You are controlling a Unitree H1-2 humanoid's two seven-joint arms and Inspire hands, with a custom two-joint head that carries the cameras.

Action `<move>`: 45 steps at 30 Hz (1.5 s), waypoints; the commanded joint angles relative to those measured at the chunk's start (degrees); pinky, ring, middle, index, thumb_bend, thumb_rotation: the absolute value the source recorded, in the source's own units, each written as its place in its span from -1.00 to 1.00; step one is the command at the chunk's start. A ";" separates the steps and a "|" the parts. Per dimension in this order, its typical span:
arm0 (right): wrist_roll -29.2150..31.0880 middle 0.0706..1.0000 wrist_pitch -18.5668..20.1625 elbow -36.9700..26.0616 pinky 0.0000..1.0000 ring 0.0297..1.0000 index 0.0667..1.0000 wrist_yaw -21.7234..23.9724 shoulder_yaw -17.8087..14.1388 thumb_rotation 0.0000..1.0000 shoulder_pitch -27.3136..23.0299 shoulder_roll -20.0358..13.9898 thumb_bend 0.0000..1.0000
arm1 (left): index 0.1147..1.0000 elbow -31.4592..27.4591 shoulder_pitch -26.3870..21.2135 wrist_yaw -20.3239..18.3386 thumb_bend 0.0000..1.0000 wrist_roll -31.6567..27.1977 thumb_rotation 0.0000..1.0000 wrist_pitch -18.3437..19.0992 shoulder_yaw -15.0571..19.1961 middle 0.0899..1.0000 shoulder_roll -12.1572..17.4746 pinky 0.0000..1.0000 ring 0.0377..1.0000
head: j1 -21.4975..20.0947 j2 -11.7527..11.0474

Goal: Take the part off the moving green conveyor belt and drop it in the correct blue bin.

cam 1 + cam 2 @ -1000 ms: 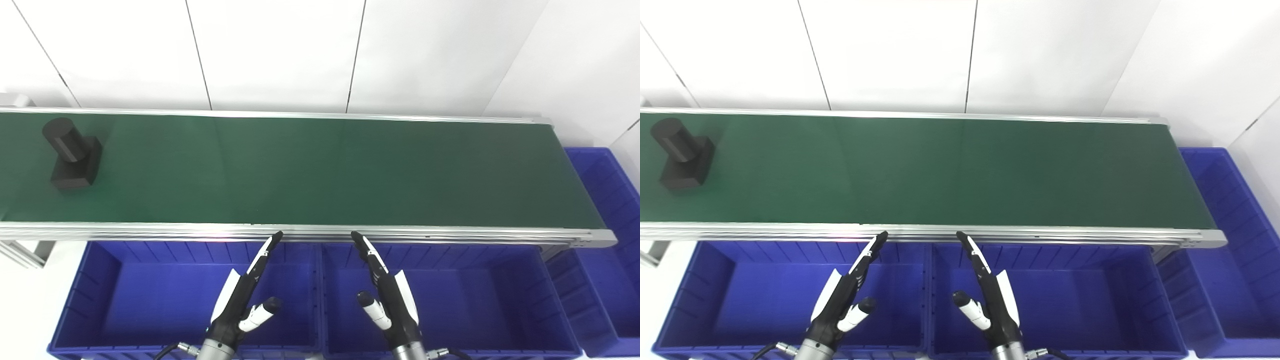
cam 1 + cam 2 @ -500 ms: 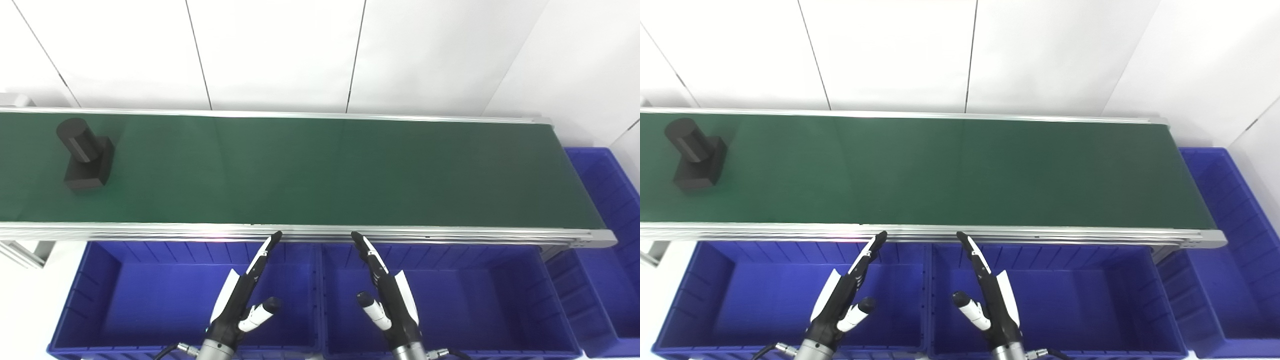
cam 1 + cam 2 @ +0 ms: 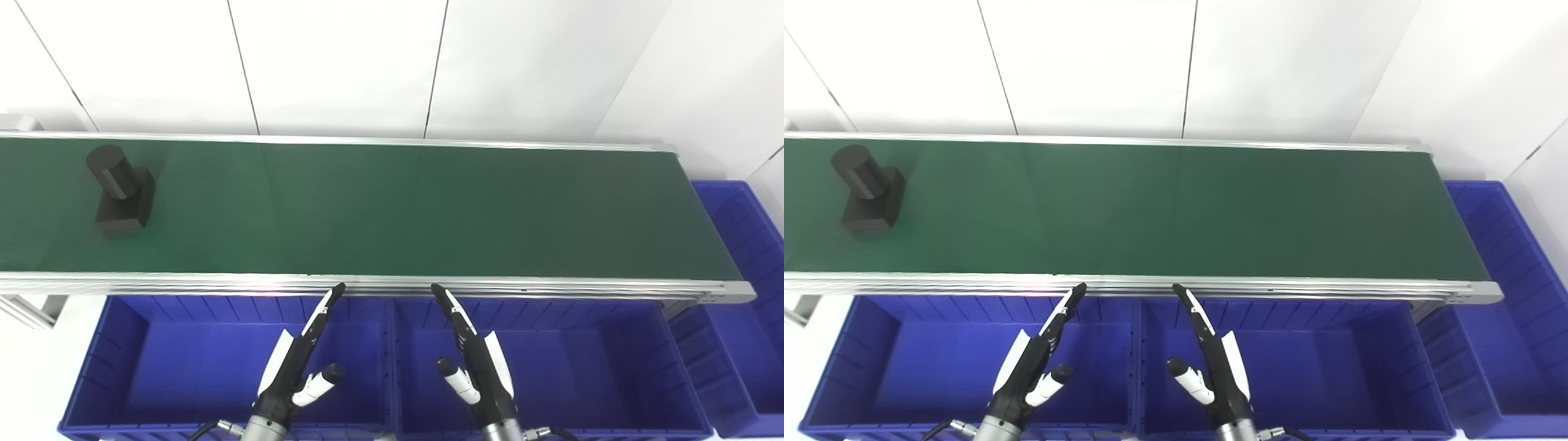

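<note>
A black part [image 3: 120, 188], a cylinder standing on a square block, rides at the far left of the green conveyor belt [image 3: 392, 208]. Both hands hover over the blue bins below the belt's near rail, far right of the part. My left hand [image 3: 299, 361] is open, fingers straight and pointing up toward the rail, thumb out to the right. My right hand [image 3: 474, 355] mirrors it, open, with its thumb out to the left. Neither hand holds anything.
Two blue bins sit in front of the belt, a left bin [image 3: 153, 367] and a middle bin [image 3: 588, 367]. A third blue bin [image 3: 744, 257] stands past the belt's right end. White wall panels rise behind the belt.
The black part has travelled to the right along the belt. Both hands have stayed where they were.
</note>
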 commanded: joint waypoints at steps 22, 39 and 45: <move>1.73 0.93 -1.95 3.37 0.99 0.96 0.88 -0.70 0.25 0.97 -1.31 -1.61 0.77 | 0.83 5.22 -4.28 7.40 0.78 2.24 0.90 -1.05 -5.62 0.89 -0.77 0.86 0.90 | 9.57 -8.75; 2.64 0.96 -1.95 4.15 1.00 1.00 0.92 0.37 -0.44 0.96 -1.23 -2.45 0.81 | 0.73 7.49 -5.24 9.06 0.86 2.26 0.80 -1.05 -6.83 0.82 -2.36 0.76 0.83 | 13.20 -10.19; 3.94 0.95 -1.95 3.31 1.00 1.00 0.91 2.27 -1.58 0.89 -0.67 -2.19 0.82 | 0.74 7.73 -5.59 9.77 0.85 2.45 0.79 -1.05 -7.41 0.82 -2.48 0.75 0.82 | 12.70 -9.78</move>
